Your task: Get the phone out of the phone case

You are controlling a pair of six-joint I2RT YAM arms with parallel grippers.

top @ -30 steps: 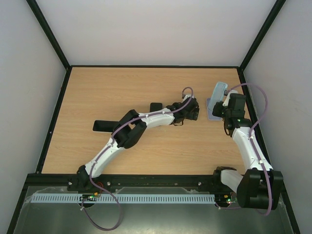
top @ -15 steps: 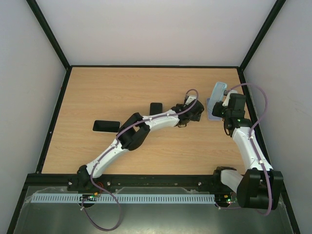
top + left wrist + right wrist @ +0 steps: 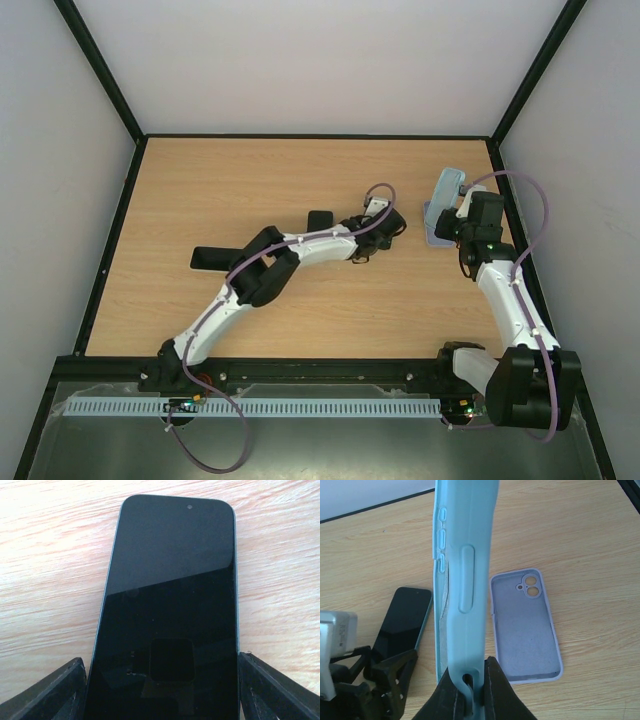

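Right gripper [image 3: 469,681] clamps teal case [image 3: 465,580] upright; left gripper [image 3: 161,664] straddles phone [image 3: 170,575], jaws apart.

The left arm [image 3: 300,245] and the right arm [image 3: 508,305] are each built of white tubular links joined by chunky black housings. A mauve cable [image 3: 225,290] runs along the left one, and another [image 3: 546,215] arcs over the right. A small green light [image 3: 491,243] glows near the right wrist. The jaws are matt black wedges, and a pale block [image 3: 337,630] behind the left pair carries what may be printed digits
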